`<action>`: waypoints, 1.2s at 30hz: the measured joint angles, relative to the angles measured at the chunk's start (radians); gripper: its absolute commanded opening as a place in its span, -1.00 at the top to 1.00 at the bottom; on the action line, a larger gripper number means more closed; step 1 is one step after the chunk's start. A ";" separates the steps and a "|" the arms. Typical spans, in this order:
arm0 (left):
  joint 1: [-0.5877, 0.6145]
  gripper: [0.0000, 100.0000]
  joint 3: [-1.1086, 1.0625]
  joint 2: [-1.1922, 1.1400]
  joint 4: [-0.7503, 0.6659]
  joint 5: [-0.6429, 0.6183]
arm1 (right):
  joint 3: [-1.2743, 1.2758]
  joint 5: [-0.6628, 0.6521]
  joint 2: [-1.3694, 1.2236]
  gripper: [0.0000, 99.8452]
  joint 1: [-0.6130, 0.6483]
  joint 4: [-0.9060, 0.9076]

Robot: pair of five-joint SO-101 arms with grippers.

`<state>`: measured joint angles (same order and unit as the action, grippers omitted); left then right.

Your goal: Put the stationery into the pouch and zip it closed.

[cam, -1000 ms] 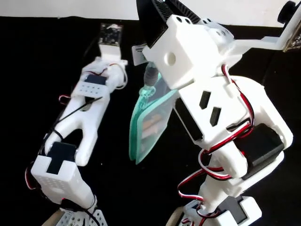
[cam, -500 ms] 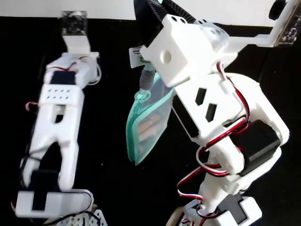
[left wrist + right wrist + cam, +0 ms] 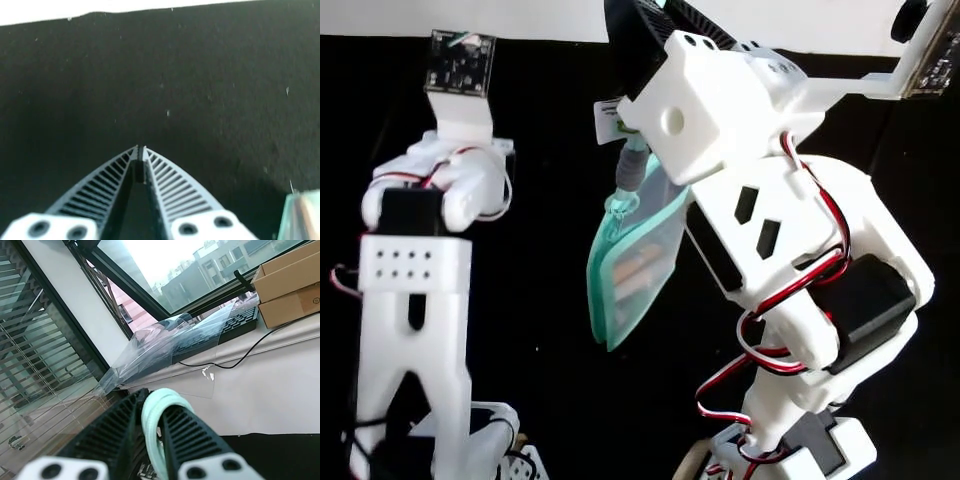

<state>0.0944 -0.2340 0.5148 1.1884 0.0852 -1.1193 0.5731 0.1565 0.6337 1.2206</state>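
My right tool (image 3: pixel 150 399) grips the hanging pouch (image 3: pixel 616 300) by its pull loop (image 3: pixel 152 435), stationery (image 3: pixel 642 266) inside, left tool (image 3: pixel 139 151) pinched together, empty; I judge the task nearly done.

No readable text; the white tag (image 3: pixel 608 117) by the pouch (image 3: pixel 630 270) is illegible.

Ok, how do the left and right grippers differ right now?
Both grippers have black fingers on white mounts. The left gripper is shut on nothing above the black table; the right gripper is shut on the mint loop, with the pouch hanging below it. Both are closed.
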 measured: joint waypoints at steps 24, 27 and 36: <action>-0.005 0.49 0.002 0.377 0.488 0.094 | 0.000 0.000 0.000 0.99 0.005 0.026; -0.035 0.49 0.002 0.416 0.532 0.130 | 0.000 0.000 0.000 0.99 0.005 0.028; -0.161 0.50 0.003 0.509 0.557 0.161 | 0.000 0.000 0.000 0.99 0.005 0.028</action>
<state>-0.0667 -0.2309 1.0242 1.7453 0.2463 -1.1193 0.5731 0.1565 0.6383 1.2482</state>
